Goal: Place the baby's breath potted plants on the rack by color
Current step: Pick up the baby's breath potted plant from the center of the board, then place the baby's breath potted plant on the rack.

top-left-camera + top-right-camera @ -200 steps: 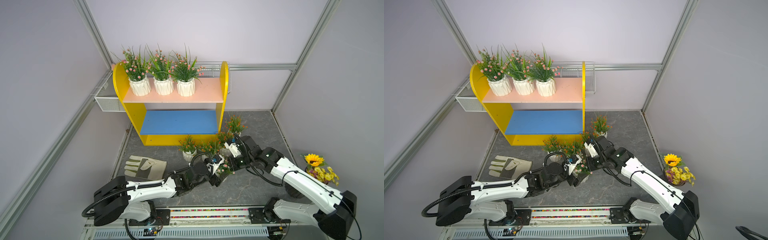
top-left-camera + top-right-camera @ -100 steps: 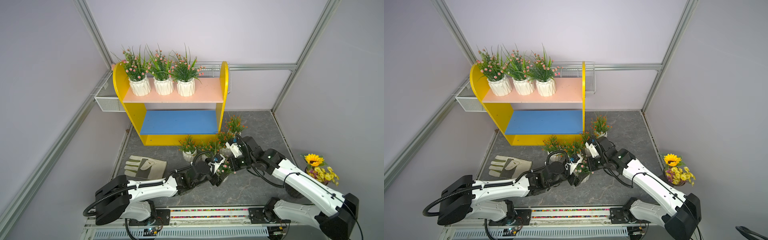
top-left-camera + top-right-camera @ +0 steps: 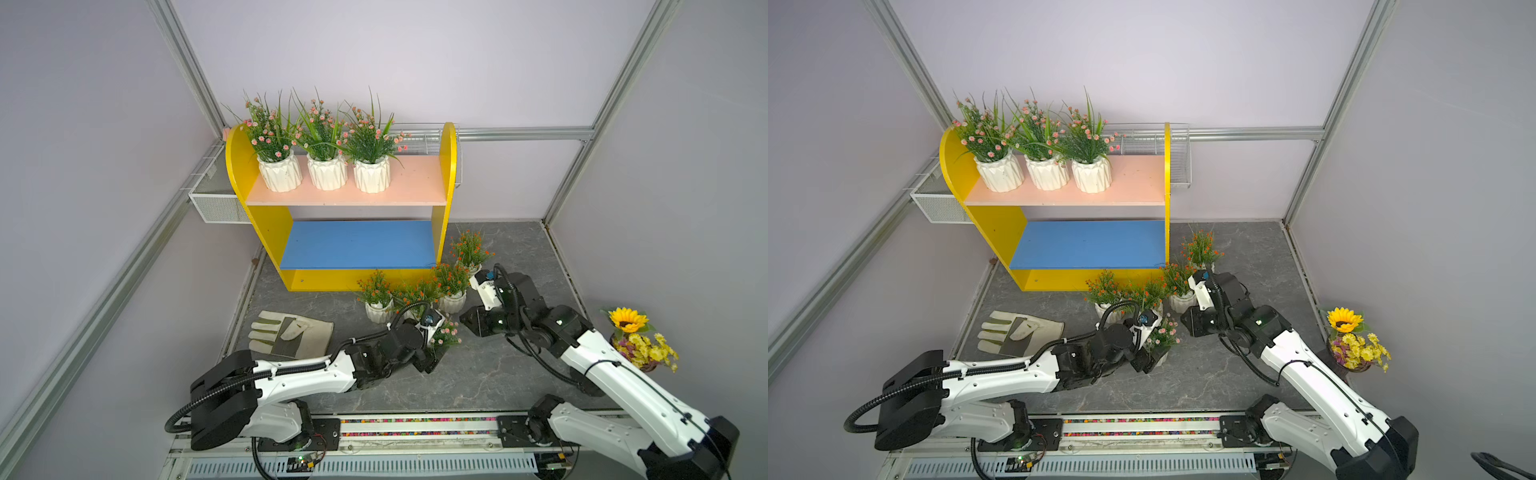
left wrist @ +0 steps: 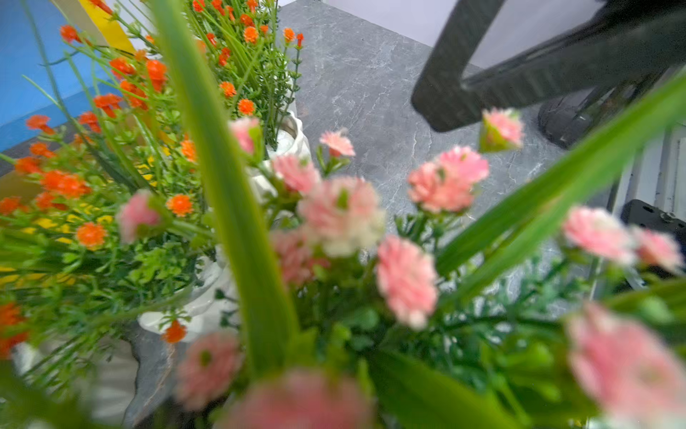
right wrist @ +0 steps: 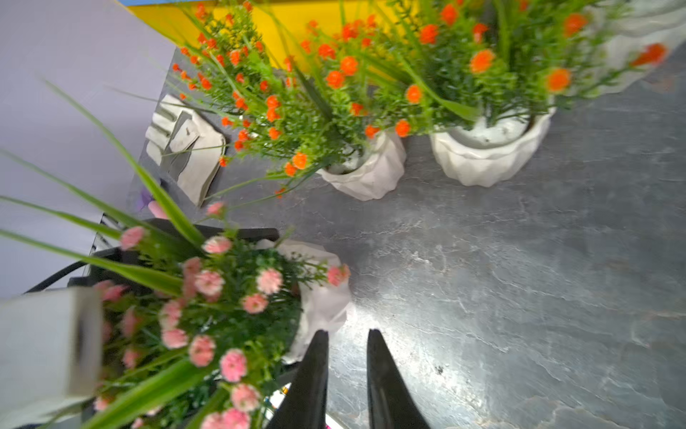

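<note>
The yellow rack (image 3: 449, 166) stands at the back, with three pink baby's breath potted plants (image 3: 327, 166) on its pink upper board; its blue lower board (image 3: 357, 243) is bare. Several orange ones (image 3: 451, 284) stand on the floor in front of it. A fourth pink plant (image 3: 445, 334) (image 5: 230, 308) leans on the floor, its white pot (image 5: 323, 297) between the fingers of my left gripper (image 3: 432, 359), which is shut on it. Foliage hides those jaws in the left wrist view. My right gripper (image 5: 347, 334) is open and empty, just beside that pot.
A work glove (image 3: 291, 334) lies on the grey floor at the left. A sunflower bouquet (image 3: 636, 340) stands by the right wall. White wire baskets (image 3: 216, 203) hang on the walls behind the rack. The arms' base rail (image 3: 415, 422) runs along the front.
My right gripper has opened off the pink plant and drawn back slightly. My left gripper has closed on its pot. The plant stays where it was.
</note>
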Controlling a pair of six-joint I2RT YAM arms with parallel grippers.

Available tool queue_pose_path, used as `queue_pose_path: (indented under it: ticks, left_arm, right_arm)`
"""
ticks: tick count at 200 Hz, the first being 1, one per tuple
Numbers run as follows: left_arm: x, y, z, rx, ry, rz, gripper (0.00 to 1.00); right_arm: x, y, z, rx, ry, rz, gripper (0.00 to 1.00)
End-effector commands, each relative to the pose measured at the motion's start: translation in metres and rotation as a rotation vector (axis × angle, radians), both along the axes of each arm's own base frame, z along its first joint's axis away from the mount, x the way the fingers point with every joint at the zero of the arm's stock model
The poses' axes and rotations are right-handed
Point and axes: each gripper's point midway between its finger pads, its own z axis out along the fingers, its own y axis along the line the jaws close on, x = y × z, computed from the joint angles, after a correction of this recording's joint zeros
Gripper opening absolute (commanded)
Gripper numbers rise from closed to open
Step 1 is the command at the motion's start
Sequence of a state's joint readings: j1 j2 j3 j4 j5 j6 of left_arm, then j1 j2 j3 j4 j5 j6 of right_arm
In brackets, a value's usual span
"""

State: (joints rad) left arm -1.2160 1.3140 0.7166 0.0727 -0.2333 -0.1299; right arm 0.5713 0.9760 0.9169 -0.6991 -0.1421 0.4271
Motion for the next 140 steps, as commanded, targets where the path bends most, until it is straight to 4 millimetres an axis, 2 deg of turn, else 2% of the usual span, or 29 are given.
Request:
queue_pose_path:
  ticks: [1,40,81,115,140]
  left_arm:
    - [0.013,-0.002,0.062,-0.113,-0.062,0.071,0.35]
    - [0.019,0.003,0.088,-0.083,-0.078,0.107,0.35]
    - [0.035,0.012,0.121,-0.068,-0.119,0.183,0.35]
    - [0.053,0.021,0.161,-0.100,-0.156,0.237,0.34]
    - [0.069,0.030,0.189,-0.125,-0.179,0.284,0.35]
  right_arm:
    - [-0.002,-0.019,-0.021,-0.025,0.038,-0.070,0.24]
    - [-0.004,-0.029,-0.055,-0.034,0.083,-0.116,0.25]
    - [-0.005,-0.031,-0.093,-0.047,0.133,-0.154,0.24]
    - [-0.005,-0.039,-0.117,-0.080,0.142,-0.191,0.24]
    - [-0.005,-0.043,-0.127,-0.107,0.139,-0.205,0.24]
